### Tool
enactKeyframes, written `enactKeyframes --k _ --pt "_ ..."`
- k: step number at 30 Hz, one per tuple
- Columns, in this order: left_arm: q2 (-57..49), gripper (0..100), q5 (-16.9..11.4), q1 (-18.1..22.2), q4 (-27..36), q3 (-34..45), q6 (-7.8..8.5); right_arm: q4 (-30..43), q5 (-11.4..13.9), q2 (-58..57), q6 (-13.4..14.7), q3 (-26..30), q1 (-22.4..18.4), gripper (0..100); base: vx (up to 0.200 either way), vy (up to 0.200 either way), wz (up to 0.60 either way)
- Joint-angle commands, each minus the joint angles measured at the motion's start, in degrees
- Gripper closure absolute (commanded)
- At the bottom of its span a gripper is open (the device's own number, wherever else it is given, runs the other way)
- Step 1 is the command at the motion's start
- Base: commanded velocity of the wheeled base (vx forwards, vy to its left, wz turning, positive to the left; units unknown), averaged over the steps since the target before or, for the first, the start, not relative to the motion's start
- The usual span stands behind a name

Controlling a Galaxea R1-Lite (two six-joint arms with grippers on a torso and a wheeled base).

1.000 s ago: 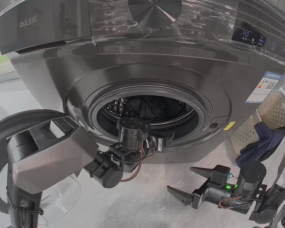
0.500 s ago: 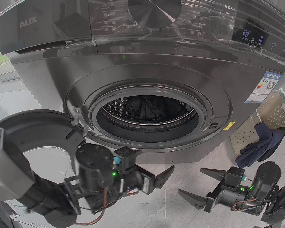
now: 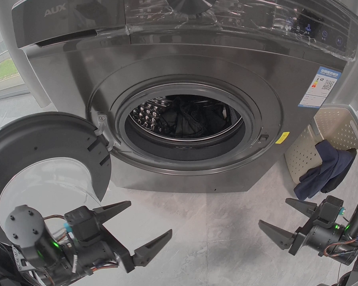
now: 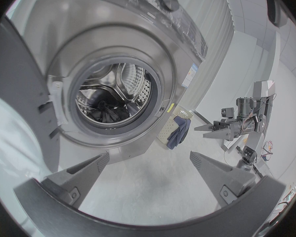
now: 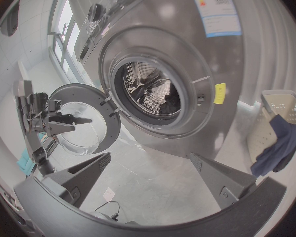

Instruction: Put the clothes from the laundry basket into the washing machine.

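Found the left gripper [image 3: 150, 217] spread wide and empty, low over the grey floor [image 3: 211, 235] just in front of the swung-open door [image 3: 47, 140]. Found the right gripper [image 3: 273, 211] likewise gaping, holding nothing, low near the laundry basket [image 3: 340, 124]. Saw a navy garment [image 3: 326, 167] draped over the basket's near rim, hanging toward the floor (possibly a second dark piece beside it, hard to tell). Made out dark clothes [image 3: 187, 118] already lying in the drum [image 3: 147, 114] of the washing machine [image 3: 187, 56]. Judged the task partly done: some laundry loaded, at least the navy piece left to fetch, most handily with the right gripper.
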Motion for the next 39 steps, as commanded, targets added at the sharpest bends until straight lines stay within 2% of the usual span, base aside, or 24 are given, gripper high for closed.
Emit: enactKeyframes --k 1,4,7,9,12,15,16,17,18,19,22,24,25,26,27,28,29,30,31,33,34,35,38,39 --pt "-11.4 0 1.4 4.4 -0.7 6.4 0.24 9.5 -1.1 -15.7 0.4 1.0 -7.2 0 -0.200 0.000 0.00" --pt "-18.3 0 1.7 5.6 0.9 8.1 -0.02 17.5 -0.4 -23.3 0.0 1.0 -12.1 0 -0.200 0.000 0.00" --pt "-26.1 0 1.7 9.1 7.5 8.1 -0.63 24.9 -0.3 -29.9 0.0 1.0 -17.0 0 -0.200 0.000 0.00" --pt "-33.7 0 1.0 13.1 16.7 8.1 -0.46 31.1 -0.2 -35.0 0.0 1.0 -20.6 0 -0.200 0.000 0.00" --pt "-43.9 0 0.7 16.1 29.3 8.1 -0.28 38.6 0.0 -42.6 0.0 1.0 -24.3 0 -0.067 0.000 0.00" --pt "-52.4 0 0.7 20.2 38.0 8.1 -0.28 44.3 0.4 -49.0 0.1 1.0 -26.4 0 0.000 0.000 0.00" --pt "-52.4 0 0.7 20.2 38.0 8.1 -0.28 44.3 0.4 -49.0 0.1 1.0 -26.4 0 0.000 0.000 0.00" --pt "-59.5 0 0.7 23.6 44.2 8.1 -0.11 47.7 0.5 -53.6 -0.1 1.0 -28.3 0 0.000 0.000 0.00" --pt "-60.6 0 0.6 23.9 45.2 8.1 -0.11 48.0 0.6 -54.3 -0.1 1.0 -28.7 0 0.000 0.000 0.00" --pt "-66.2 0 0.3 25.9 49.7 8.1 -0.11 50.0 0.7 -57.5 -0.3 1.0 -30.1 0 0.000 0.000 0.00" --pt "-76.4 0 -4.6 31.9 59.1 8.1 0.51 53.4 2.2 -62.9 -0.3 1.0 -33.5 0 0.000 -0.200 0.00" --pt "-83.3 0 -9.6 35.5 64.0 8.1 1.21 56.1 3.6 -66.5 -1.0 1.0 -36.1 0 0.000 -0.200 0.00" --pt "-83.7 0 -9.8 35.5 64.4 8.1 1.47 56.6 3.9 -66.9 -1.2 1.0 -36.3 0 0.000 -0.200 0.00" --pt "-83.2 0 -9.6 35.8 67.4 8.1 2.70 60.2 5.3 -70.0 -2.5 1.0 -38.1 0 0.000 -0.200 0.00" --pt "-83.1 0 -9.5 35.8 67.7 8.1 2.70 60.5 5.5 -70.3 -2.6 1.0 -38.3 0 0.000 -0.200 0.00" --pt "-83.0 0 -7.0 35.8 68.5 8.1 1.91 64.9 7.4 -74.5 -4.6 1.0 -40.1 0 0.000 -0.200 0.00" --pt "-82.9 0 -6.0 36.0 68.5 8.1 1.47 68.0 8.4 -77.4 -5.7 1.0 -41.5 0 0.000 -0.200 0.00" --pt "-82.9 0 -5.8 36.1 68.5 8.1 1.39 68.4 8.4 -77.8 -5.7 1.0 -41.8 0 0.000 -0.200 0.00" --pt "-82.6 0 -5.0 37.6 68.4 8.1 1.21 72.1 10.7 -81.7 -6.6 0.1 -44.9 0 0.000 -0.200 0.00" --pt "-82.5 0 -4.7 40.6 68.5 8.1 2.18 72.2 9.8 -81.7 -7.1 -0.2 -45.6 0 0.000 -0.200 0.00" --pt "-82.5 0 -4.6 41.5 68.6 8.1 2.88 72.3 8.1 -81.7 -7.2 -0.1 -45.6 0 0.000 -0.200 0.00" --pt "-82.5 0 -4.6 42.8 68.5 8.1 4.29 72.8 6.4 -82.1 -7.9 0.5 -45.3 0 0.000 -0.200 0.00" --pt "-82.6 0 -4.7 45.7 68.5 8.1 8.07 72.6 6.9 -82.1 -8.2 0.7 -45.3 0 0.000 -0.200 0.00" --pt "-82.7 0 -4.7 45.8 68.5 8.1 8.51 72.7 6.9 -82.1 -8.5 0.7 -45.3 0 0.000 -0.200 0.00"
